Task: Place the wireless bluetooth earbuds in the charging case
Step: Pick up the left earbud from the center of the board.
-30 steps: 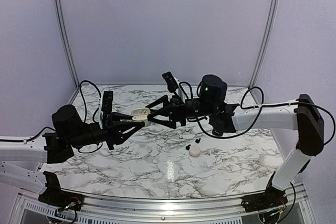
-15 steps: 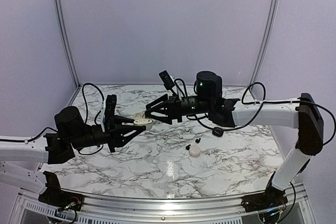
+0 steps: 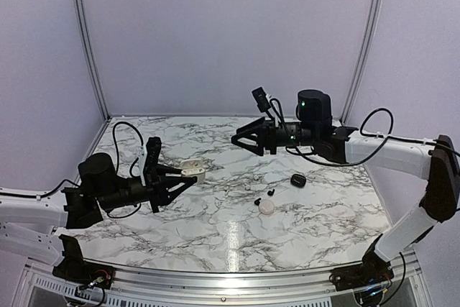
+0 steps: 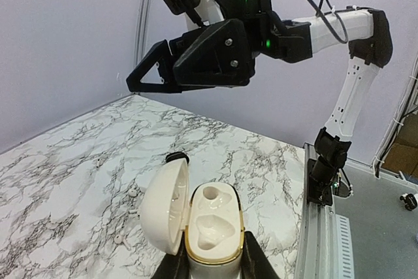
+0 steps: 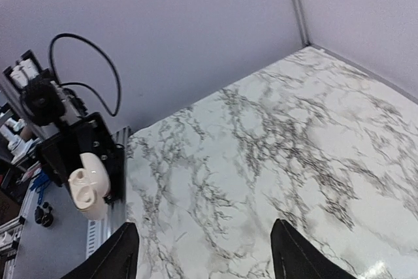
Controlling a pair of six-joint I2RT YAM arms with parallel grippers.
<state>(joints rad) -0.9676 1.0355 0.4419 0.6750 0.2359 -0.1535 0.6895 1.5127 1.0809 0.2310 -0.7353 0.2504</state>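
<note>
nearest on the marble desk (image 3: pixel 180 242): a white round piece (image 3: pixel 267 207), too small to identify, and just beyond it 2 of the wireless bluetooth earbuds (image 3: pixel 257 201), black specks lying loose, near each other, touching nothing. a little further back and right, a black pebble-shaped case (image 3: pixel 298 180). off to the left and held above the desk, the left gripper (image 4: pixel 208 264) clamped on the base of the white charging case (image 4: pixel 212 230), lid (image 4: pixel 163 206) swung wide to one side, both of the 2 sockets plainly empty in the left wrist view. scattered on the desk in that same view, a few white flecks (image 4: pixel 132 192), possibly white buds, too small to tell. furthest back, the right gripper (image 3: pixel 243 144) hanging high over the desk, well apart from case and buds, fingers (image 5: pixel 121 256) spread with nothing between them. judged light, hard, glossy and very small: apt to skid on the marble or squirt out of a pinch. best taken with the very fingertips across the fatter body of a bud, squeezed softly, then lowered into the matching socket. worth minding the colour: black buds, white case, so perhaps not a pair.
</note>
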